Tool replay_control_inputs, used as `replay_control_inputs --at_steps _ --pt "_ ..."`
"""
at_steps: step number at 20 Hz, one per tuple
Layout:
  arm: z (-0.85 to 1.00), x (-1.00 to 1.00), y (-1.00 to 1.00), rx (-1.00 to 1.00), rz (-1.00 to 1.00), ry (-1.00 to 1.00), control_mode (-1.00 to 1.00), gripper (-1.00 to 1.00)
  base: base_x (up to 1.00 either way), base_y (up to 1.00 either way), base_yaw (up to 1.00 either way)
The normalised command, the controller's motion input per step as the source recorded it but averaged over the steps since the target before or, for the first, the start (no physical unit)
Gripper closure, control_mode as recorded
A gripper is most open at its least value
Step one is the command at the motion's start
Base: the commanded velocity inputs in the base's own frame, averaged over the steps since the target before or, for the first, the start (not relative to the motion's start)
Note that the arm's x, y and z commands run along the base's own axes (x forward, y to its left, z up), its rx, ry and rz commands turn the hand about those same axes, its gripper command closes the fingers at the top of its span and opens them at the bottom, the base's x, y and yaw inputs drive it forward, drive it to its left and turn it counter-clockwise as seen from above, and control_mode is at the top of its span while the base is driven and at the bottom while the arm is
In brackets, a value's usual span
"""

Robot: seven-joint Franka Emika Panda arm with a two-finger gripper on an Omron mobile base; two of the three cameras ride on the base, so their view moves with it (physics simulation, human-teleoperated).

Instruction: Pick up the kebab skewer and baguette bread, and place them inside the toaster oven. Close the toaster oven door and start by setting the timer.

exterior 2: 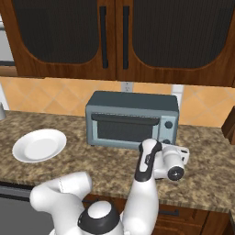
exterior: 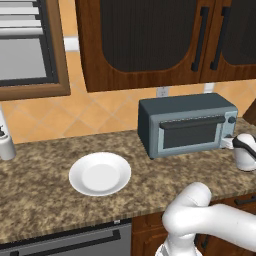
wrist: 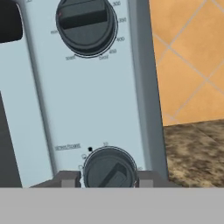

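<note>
1. A white plate (exterior: 100, 173) lies bare on the surface (exterior: 45, 200), well left of the toaster oven (exterior: 186, 125).
2. The toaster oven door (exterior: 191, 132) stands shut, so the skewer and loaf are presumably inside, though the dark glass hides them.
3. At the oven's right side, the hand (wrist: 109, 178) straddles the lower timer knob (wrist: 109, 169), fingertips (wrist: 65, 179) pressed on either flank, apparently gripping it, likely to turn it.

One toaster oven (exterior: 187, 125) with two knobs (wrist: 87, 26), one white plate (exterior: 100, 173), two wall outlets (exterior: 162, 92).
</note>
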Motion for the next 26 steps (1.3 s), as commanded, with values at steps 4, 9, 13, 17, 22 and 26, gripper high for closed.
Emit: replay_control_inputs --at_steps 4,9,13,17,22,26 --pt "0.0 0.0 0.0 0.0 0.0 0.0 -1.0 1.0 0.0 0.0 0.0" --pt "-0.03 0.0 -0.02 0.06 0.0 -0.01 -1.0 1.0 0.0 0.0 0.0" --pt "-0.09 0.0 -0.02 0.14 0.0 -0.04 -1.0 1.0 0.0 0.0 0.0" --pt "-0.09 0.0 0.0 0.16 0.0 -0.04 -1.0 1.0 0.0 0.0 0.0" --pt "-0.1 0.0 0.0 0.2 -0.01 -0.05 -1.0 1.0 0.0 0.0 0.0" --pt "-0.08 0.0 0.0 0.21 -0.02 -0.04 -1.0 1.0 0.0 0.0 0.0"
